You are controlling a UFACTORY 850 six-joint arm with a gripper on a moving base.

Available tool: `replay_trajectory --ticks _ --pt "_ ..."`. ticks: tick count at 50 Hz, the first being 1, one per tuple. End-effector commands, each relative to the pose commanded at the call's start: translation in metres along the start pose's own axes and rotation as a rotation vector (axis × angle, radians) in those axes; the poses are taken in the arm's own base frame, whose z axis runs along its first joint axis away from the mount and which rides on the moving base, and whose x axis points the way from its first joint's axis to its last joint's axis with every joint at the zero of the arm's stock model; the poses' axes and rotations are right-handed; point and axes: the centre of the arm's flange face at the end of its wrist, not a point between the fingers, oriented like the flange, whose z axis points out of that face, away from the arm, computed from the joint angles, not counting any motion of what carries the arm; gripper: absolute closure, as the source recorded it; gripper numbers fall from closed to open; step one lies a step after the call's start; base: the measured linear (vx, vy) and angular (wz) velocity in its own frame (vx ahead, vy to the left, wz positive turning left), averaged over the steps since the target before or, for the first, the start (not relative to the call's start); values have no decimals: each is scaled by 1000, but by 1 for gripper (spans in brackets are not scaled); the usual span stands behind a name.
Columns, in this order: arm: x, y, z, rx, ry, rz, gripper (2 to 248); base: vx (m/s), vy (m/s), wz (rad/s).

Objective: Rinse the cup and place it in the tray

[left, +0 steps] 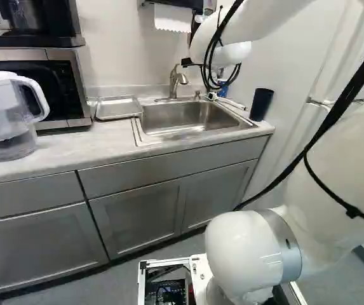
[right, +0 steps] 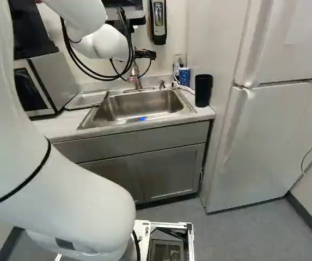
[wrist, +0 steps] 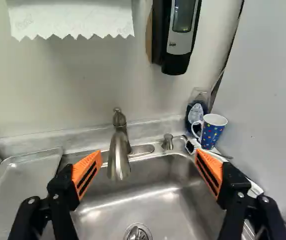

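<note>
Above sink with gripper, 2 fingers spread wide, holding nothing | blue dotted cup upright near sink's far right corner | metal tray just left of sink | black tumbler upright, right of sink | faucet behind sink

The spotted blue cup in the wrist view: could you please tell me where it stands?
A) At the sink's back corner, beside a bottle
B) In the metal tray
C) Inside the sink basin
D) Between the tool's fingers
A: the spotted blue cup stands upright at the back corner of the sink, with its handle toward the bottle.
</note>
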Motion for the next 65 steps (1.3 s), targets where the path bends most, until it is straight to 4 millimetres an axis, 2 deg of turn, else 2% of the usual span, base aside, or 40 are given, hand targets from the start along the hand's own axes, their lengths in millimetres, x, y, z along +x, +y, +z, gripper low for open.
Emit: replay_trajectory --ticks 65 --pt "1 0 4 0 -1 0 3 48 1 -6"
